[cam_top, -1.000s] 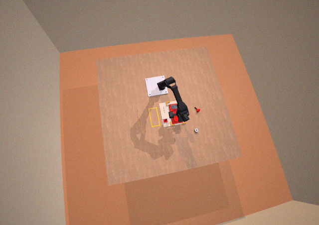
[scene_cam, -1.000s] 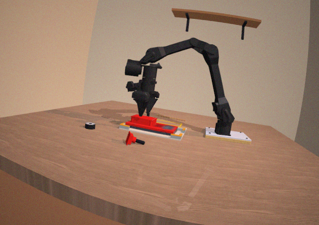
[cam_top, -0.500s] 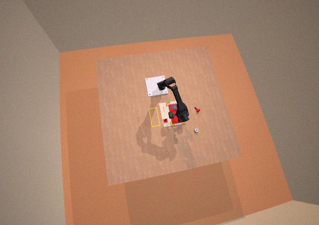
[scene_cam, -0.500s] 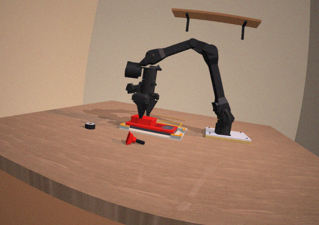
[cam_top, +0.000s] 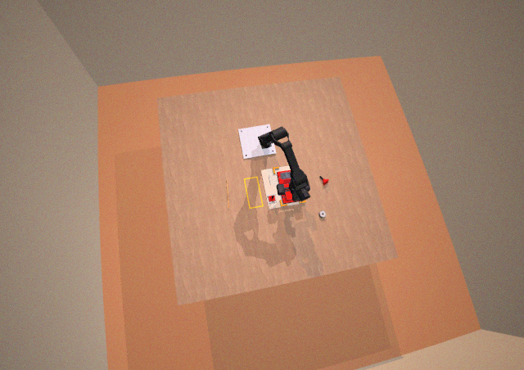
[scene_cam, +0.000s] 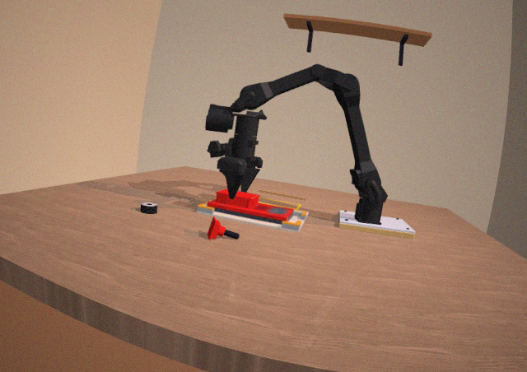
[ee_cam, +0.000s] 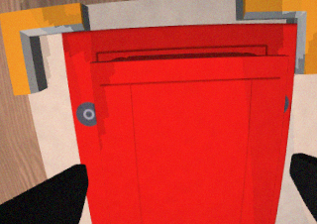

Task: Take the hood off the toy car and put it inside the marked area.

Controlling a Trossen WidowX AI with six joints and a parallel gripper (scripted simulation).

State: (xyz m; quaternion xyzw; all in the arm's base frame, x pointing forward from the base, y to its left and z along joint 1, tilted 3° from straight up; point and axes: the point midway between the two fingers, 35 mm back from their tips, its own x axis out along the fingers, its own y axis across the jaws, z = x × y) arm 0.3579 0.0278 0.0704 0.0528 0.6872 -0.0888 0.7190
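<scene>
The hood (cam_top: 288,196) (scene_cam: 244,199) (ee_cam: 193,135) is a red raised block on the red toy car (scene_cam: 263,210) (ee_cam: 78,70), at the end away from the arm's base. My gripper (scene_cam: 239,194) (ee_cam: 190,170) is open and points down over the hood. One finger stands at each side of it in the wrist view, with nothing held. In the exterior view the fingertips are low, around the hood's top; whether they touch it cannot be told. In the top view the arm hides the fingers. The marked area (cam_top: 246,193) (scene_cam: 299,206) is a yellow outline on the table beside the car's board.
A cream board (cam_top: 266,182) (ee_cam: 47,130) with orange-and-grey corner brackets holds the car. A small red part (cam_top: 271,198) is on it. A red piece with a black rod (cam_top: 325,181) (scene_cam: 216,228) and a wheel (cam_top: 322,214) (scene_cam: 148,208) lie on the table. A shelf (scene_cam: 357,26) hangs behind.
</scene>
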